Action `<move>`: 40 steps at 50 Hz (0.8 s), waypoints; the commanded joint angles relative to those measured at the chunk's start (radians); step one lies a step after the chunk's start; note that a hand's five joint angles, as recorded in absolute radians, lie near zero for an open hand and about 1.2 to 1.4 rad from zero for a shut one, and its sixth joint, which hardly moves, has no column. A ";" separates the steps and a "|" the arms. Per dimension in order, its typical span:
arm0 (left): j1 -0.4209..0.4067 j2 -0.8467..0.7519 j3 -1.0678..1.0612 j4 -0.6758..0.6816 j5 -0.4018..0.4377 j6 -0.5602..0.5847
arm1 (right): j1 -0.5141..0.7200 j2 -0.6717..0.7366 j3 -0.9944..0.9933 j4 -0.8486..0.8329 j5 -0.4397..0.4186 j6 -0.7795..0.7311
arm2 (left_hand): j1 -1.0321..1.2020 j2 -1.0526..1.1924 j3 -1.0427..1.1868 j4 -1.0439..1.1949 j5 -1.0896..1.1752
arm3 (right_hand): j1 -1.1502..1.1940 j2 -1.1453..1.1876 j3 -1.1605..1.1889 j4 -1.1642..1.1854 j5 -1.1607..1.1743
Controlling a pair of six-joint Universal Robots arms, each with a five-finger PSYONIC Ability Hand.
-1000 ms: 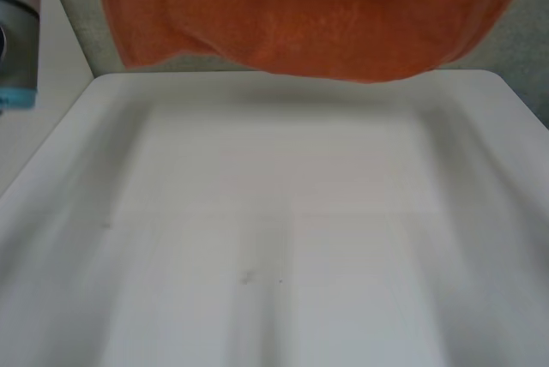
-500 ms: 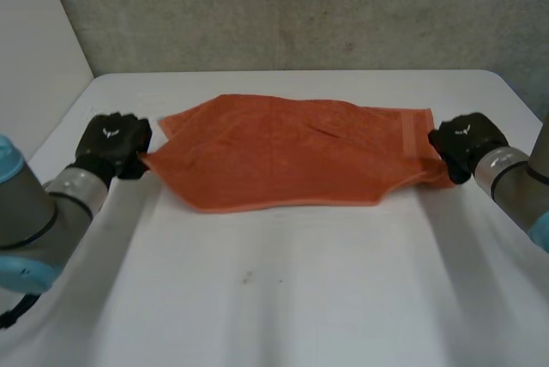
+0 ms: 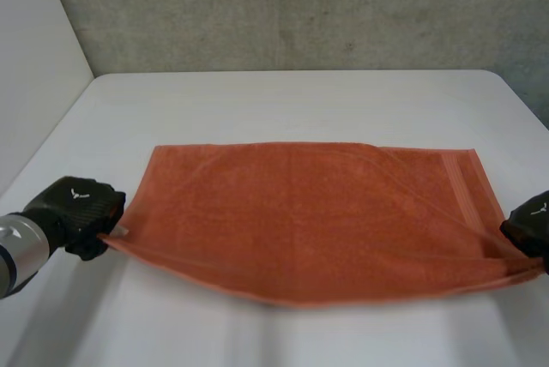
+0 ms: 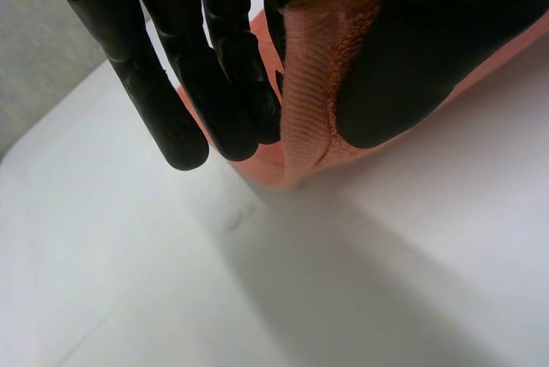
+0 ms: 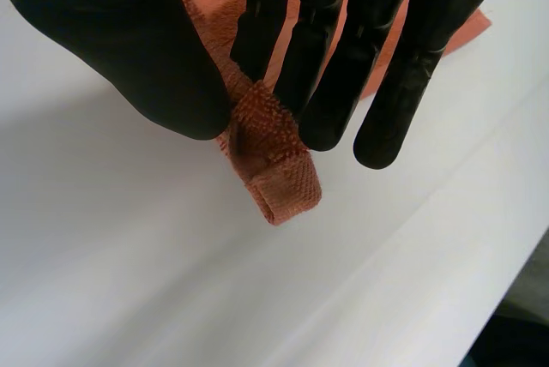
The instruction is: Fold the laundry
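An orange towel (image 3: 309, 217) is stretched flat across the white table (image 3: 292, 101), its far edge lying on the surface and its near edge sagging in the middle. My left hand (image 3: 75, 213) pinches the towel's near left corner (image 4: 310, 84) between thumb and fingers. My right hand (image 3: 532, 230) pinches the near right corner (image 5: 273, 165) the same way, a folded tip of cloth sticking out past the thumb. Both hands hover just above the table at the towel's two ends.
A grey wall (image 3: 292, 7) rises behind the table's far edge. A pale panel (image 3: 34, 84) stands along the left side. Bare table lies beyond the towel and in front of it.
The towel, first held high near the camera, has been brought down and spread. Both hands have pulled toward the near edge and outward, drawing it taut and flat.
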 commanded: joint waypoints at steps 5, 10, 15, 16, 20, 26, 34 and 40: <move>-0.034 -0.276 0.151 0.285 -0.007 -0.010 | 0.020 0.187 -0.156 -0.275 0.006 0.170 | 0.237 0.194 0.202 0.200 0.271 | 0.426 0.209 0.200 0.204 0.224; -0.094 -0.416 0.285 0.393 -0.024 -0.014 | 0.058 0.309 -0.274 -0.357 0.006 0.277 | 0.237 0.194 0.202 0.200 0.271 | 0.426 0.209 0.200 0.204 0.224; -0.123 -0.549 0.424 0.442 -0.088 -0.032 | 0.101 0.421 -0.379 -0.433 0.030 0.309 | 0.237 0.194 0.202 0.200 0.271 | 0.426 0.209 0.200 0.204 0.224; -0.127 -0.566 0.444 0.445 -0.096 -0.037 | 0.106 0.436 -0.396 -0.443 0.036 0.311 | 0.237 0.194 0.202 0.200 0.271 | 0.426 0.209 0.200 0.204 0.224; -0.155 -0.652 0.550 0.459 -0.118 -0.040 | 0.141 0.520 -0.483 -0.524 0.081 0.317 | 0.237 0.194 0.202 0.200 0.271 | 0.426 0.209 0.200 0.204 0.224; -0.164 -0.764 0.685 0.493 -0.142 -0.037 | 0.172 0.615 -0.578 -0.625 0.109 0.314 | 0.237 0.194 0.202 0.200 0.271 | 0.426 0.209 0.200 0.204 0.224; -0.175 -0.833 0.760 0.511 -0.171 -0.033 | 0.204 0.695 -0.687 -0.679 0.130 0.319 | 0.237 0.194 0.202 0.200 0.271 | 0.426 0.209 0.200 0.204 0.224; -0.201 -0.827 0.721 0.539 -0.162 -0.033 | 0.224 0.706 -0.721 -0.710 0.142 0.349 | -0.648 -0.690 -0.683 -0.685 -0.613 | -0.796 -1.012 -1.022 -1.018 -0.998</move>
